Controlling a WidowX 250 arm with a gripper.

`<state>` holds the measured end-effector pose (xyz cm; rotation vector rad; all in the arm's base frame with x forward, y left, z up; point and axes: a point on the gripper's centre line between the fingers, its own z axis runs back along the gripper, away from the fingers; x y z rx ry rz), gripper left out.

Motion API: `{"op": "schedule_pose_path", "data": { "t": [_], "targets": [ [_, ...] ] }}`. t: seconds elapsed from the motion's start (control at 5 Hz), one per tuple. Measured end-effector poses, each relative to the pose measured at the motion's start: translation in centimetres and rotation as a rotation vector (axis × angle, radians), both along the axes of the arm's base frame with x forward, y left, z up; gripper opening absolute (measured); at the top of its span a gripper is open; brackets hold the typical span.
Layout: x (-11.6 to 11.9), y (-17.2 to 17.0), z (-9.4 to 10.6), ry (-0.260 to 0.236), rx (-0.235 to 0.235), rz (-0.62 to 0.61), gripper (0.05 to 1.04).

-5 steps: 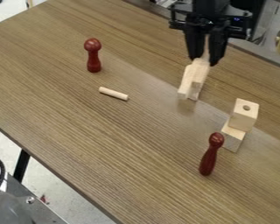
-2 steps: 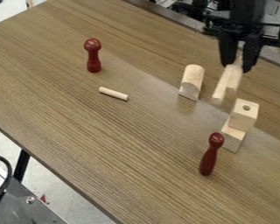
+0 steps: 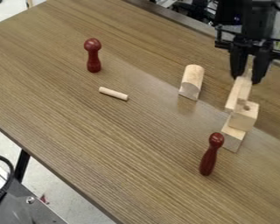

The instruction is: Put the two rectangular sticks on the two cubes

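At the upper right hangs the black gripper [image 3: 249, 79], shut on pale rectangular wood [image 3: 238, 92] that slants down and to the left. Whether this is one stick or two side by side, I cannot tell. Its lower end overlaps the upper left of a cube with a round hole [image 3: 244, 117] in the view; contact between them is unclear. That cube stands partly in front of or upon another pale block [image 3: 232, 137], just below it in the view.
A half-round wooden block [image 3: 192, 82] lies left of the gripper. One dark red peg [image 3: 208, 155] stands close to the lower pale block, another [image 3: 93, 55] at the upper left. Between them lies a small dowel [image 3: 113, 93] on the brown table [image 3: 119, 144].
The gripper has moved right and down in the view with the held wood, away from the half-round block and over to the holed cube. The blocks, pegs and dowel on the table have stayed put.
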<state>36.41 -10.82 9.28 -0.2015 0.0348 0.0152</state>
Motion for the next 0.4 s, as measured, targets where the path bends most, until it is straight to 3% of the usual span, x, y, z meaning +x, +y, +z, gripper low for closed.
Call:
{"op": "schedule_pose_path", "data": {
  "t": [0.4],
  "targets": [
    [-0.03, -0.89, -0.75, 0.003, 0.012, -0.008, 0.324]
  ]
}}
